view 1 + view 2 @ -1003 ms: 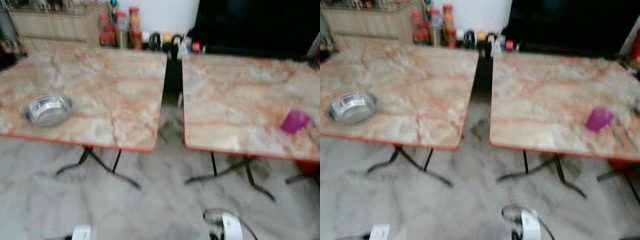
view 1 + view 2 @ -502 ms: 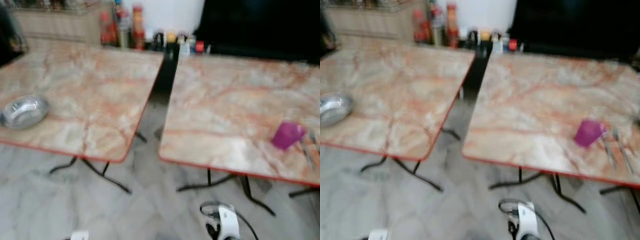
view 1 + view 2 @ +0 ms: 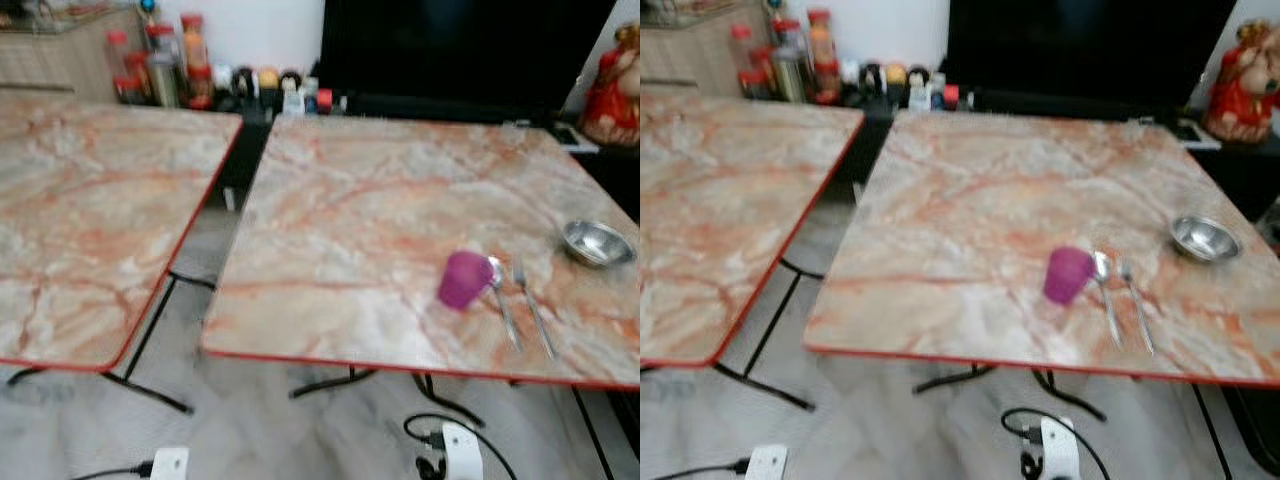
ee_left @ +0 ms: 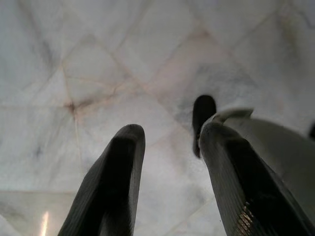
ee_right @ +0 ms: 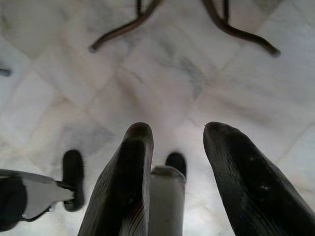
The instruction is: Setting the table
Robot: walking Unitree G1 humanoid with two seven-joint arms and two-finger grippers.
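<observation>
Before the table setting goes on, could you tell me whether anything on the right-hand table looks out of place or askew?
Nothing looks spilled or damaged. The purple cup stands upright, with the spoon and fork lying side by side just right of it. The small steel bowl sits apart, near the table's right edge, with no plate at the setting.

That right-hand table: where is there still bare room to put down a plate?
Most of the right-hand table is bare: the whole stretch from its left edge to the purple cup, and the far half toward the dark screen. It is crowded near the front right, where cup, spoon, fork and steel bowl sit close.
</observation>
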